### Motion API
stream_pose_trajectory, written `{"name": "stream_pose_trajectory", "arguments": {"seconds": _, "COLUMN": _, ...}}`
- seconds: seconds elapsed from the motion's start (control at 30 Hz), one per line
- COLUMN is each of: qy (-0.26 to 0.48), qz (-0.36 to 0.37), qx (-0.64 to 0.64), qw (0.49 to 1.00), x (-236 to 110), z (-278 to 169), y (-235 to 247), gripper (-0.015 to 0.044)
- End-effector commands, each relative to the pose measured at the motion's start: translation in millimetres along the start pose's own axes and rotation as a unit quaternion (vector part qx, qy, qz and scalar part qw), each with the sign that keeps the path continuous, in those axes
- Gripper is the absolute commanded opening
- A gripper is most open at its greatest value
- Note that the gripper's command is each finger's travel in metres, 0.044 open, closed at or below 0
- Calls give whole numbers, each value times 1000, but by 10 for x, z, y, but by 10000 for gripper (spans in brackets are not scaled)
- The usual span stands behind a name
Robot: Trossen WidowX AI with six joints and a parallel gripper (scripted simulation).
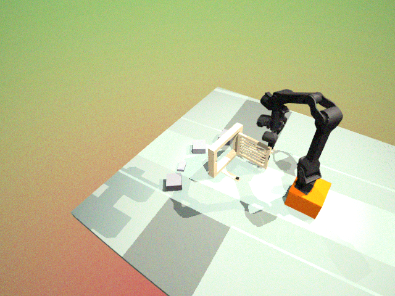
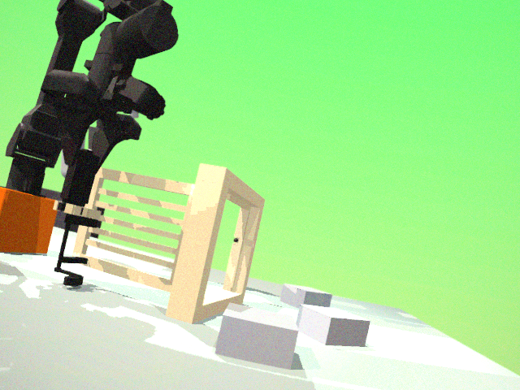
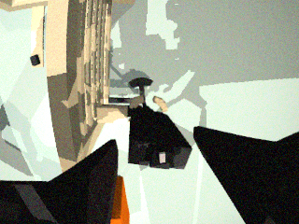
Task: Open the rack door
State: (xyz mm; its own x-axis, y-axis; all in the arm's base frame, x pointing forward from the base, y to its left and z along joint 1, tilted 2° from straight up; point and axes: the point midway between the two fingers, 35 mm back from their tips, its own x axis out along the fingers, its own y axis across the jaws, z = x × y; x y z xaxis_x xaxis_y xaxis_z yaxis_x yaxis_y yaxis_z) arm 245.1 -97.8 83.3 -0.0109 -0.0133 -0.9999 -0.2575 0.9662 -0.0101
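Note:
The rack door (image 1: 267,160) (image 2: 146,180) (image 3: 58,103) stands wide open, about square to its wooden frame (image 1: 212,162) (image 2: 197,252). Its black upright handle (image 2: 80,181) (image 3: 161,140) is at the door's free edge, with a short wooden cross piece (image 2: 71,208) below it and a thin black rod hanging lower. My gripper (image 2: 84,159) (image 3: 156,138) is open around the handle's upper part. The wrist view shows a gap on both sides, between handle and fingertips. In the top view the handle is mostly hidden by the gripper.
Grey blocks (image 1: 173,180) (image 1: 199,145) (image 2: 256,337) (image 2: 333,325) lie beyond the frame, with a small flat one (image 1: 181,166) between. A wooden strip with a black tip (image 1: 237,178) (image 3: 35,60) is by the frame's near side. The orange arm base (image 1: 307,198) (image 2: 25,222) stands near the door.

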Motion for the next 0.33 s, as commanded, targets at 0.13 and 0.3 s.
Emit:
{"name": "stream_pose_trajectory", "arguments": {"seconds": 0.13, "qy": -1, "qz": -1, "qx": -2, "qw": 1000, "x": -142, "z": 9, "y": -5, "gripper": 288}}
{"name": "stream_pose_trajectory", "arguments": {"seconds": 0.3, "qy": -1, "qz": -1, "qx": -2, "qw": 1000, "x": -218, "z": 7, "y": -4, "gripper": 288}}
